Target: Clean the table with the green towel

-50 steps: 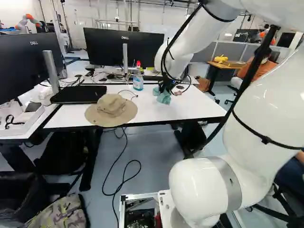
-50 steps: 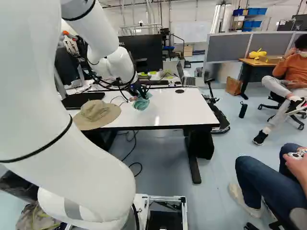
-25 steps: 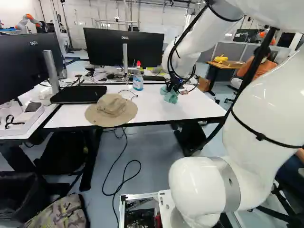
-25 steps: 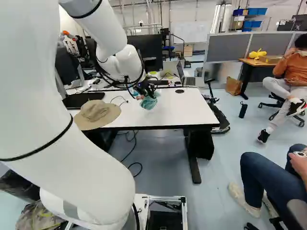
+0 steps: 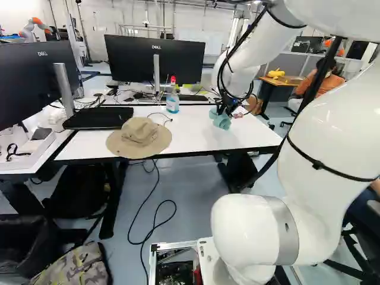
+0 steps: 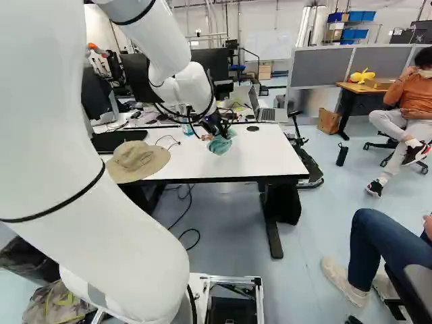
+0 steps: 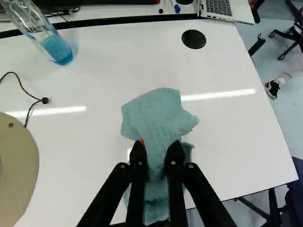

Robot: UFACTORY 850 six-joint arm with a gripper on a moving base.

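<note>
Arm [image 5: 261, 44] moved R vs prev | towel [image 7: 156, 113] w/ it, in fingers [image 6: 216, 130]

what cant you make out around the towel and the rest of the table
- Table under the green towel: covered by it, wrist view.
- Towel parts behind the gripper: hidden by its fingers, wrist view.
- Table under the hat: covered, left base view.
- Print on the bottle: too small, left base view.
</note>
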